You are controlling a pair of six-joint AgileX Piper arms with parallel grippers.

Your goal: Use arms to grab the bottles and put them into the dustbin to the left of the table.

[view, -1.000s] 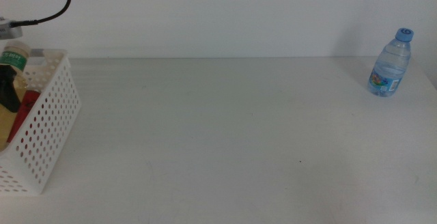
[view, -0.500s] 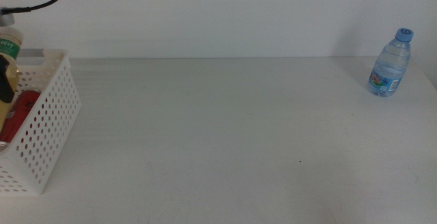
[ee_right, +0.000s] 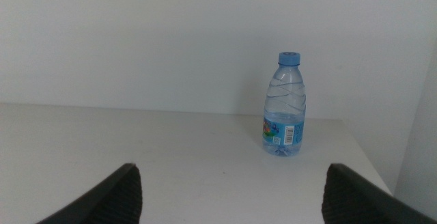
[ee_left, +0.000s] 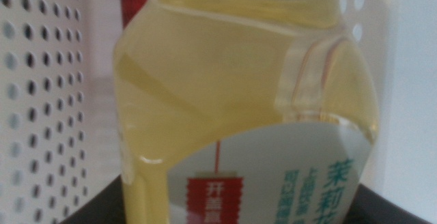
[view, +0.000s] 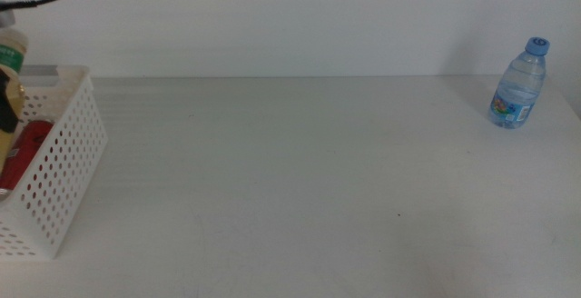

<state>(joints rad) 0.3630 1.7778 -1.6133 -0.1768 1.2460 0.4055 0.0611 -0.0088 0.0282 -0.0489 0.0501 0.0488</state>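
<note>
Yellow tea bottle (ee_left: 239,108) clamped in the left gripper (ee_left: 225,214), hanging over the dustbin (view: 64,166) way out at 9 o'clock of the middle view, red can (view: 23,153) already lying inside. Looks like release time, so main worry: letting go from this high, clipping the can or the rim and bouncing back out onto the table (view: 300,171). Could also tip the dustbin if caught on the wall. Water bottle (view: 519,84) standing upright at 2 o'clock, far corner, well apart from everything. Right gripper (ee_right: 225,193) spread wide, holding nothing, aimed at it. Close to the edge there, so a sloppy approach probably knocks it off.
</note>
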